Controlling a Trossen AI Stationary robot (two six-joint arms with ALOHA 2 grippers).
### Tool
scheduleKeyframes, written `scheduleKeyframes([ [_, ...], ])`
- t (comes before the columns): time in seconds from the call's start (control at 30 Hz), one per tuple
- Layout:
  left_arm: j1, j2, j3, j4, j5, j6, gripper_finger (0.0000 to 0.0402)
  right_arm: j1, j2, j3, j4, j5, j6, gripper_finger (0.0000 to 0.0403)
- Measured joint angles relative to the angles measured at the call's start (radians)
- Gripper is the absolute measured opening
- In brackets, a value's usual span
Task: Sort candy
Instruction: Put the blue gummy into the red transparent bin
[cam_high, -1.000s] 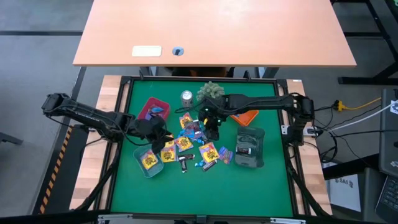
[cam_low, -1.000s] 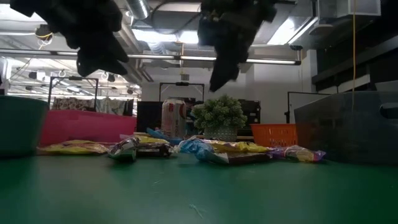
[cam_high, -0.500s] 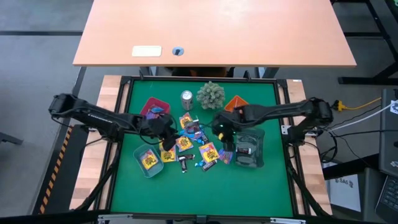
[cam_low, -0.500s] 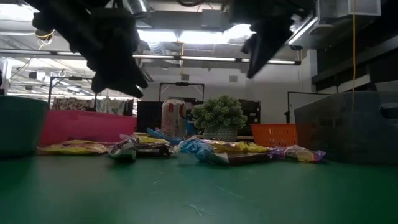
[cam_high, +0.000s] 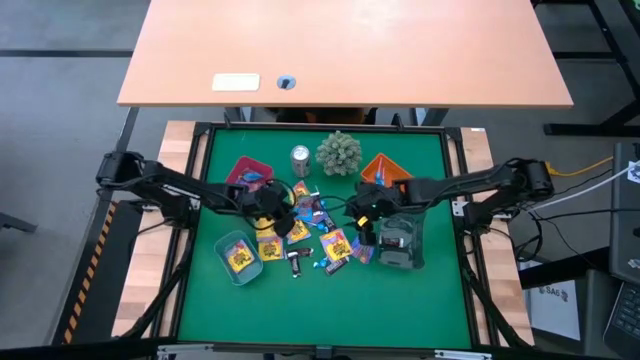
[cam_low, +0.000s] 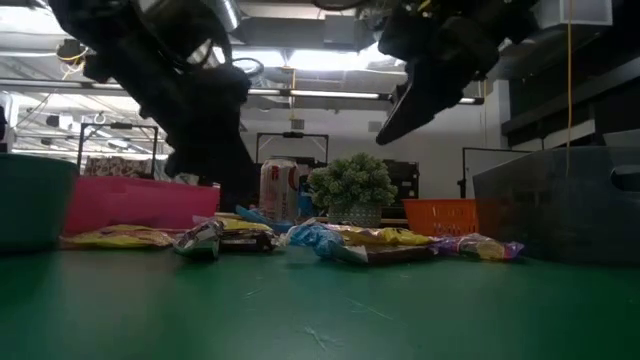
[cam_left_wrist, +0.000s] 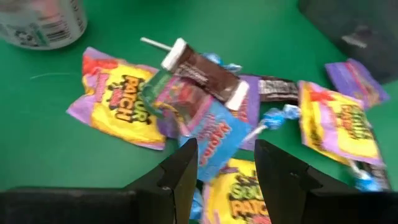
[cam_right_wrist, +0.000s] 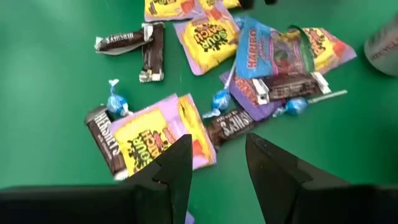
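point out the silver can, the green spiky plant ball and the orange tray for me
Silver can (cam_high: 300, 156), high view, on its round top.
Green spiky plant ball (cam_high: 339, 152), high view, on the middle of the ball.
Orange tray (cam_high: 380, 166), high view, on its visible upper corner.

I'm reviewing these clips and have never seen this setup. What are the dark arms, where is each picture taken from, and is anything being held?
Two robot arms work over a green table. One picture looks straight down, one sits at table height, and two ride on the wrists. The left gripper and right gripper both hang open and empty over the candy, a loose pile of yellow packets, brown bars and blue pieces. Around it stand a pink tray, an orange tray, a teal tray, a dark bin, a silver can and a green spiky ball.
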Motion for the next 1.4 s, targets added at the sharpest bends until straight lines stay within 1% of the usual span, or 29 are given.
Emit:
scheduleKeyframes([
  [0.13,0.022,0.044,0.000,0.042,-0.029,0.000,0.0146,0.000,0.013,-0.004,0.061,0.000,0.000,0.0149],
  [0.47,0.062,0.126,0.000,0.054,-0.036,0.001,0.0146,0.000,0.015,-0.004,0.057,0.000,-0.003,0.0149],
  [0.8,0.062,0.140,0.000,0.075,-0.025,0.001,0.0140,0.000,0.020,-0.004,0.059,0.000,-0.003,0.0149],
  [0.9,0.062,0.140,0.000,0.075,-0.025,0.001,0.0123,0.000,0.020,-0.004,0.058,0.000,-0.003,0.0149],
  [1.0,0.062,0.140,0.000,0.075,-0.024,0.001,0.0097,0.000,0.020,-0.004,0.059,0.000,-0.003,0.0149],
  [1.27,0.062,0.140,0.000,0.075,-0.023,0.001,0.0010,0.000,0.020,-0.004,0.058,0.000,-0.003,0.0149],
  [1.4,0.062,0.140,0.000,0.075,-0.023,0.001,0.0004,0.000,0.020,-0.004,0.058,0.000,-0.003,0.0149],
])
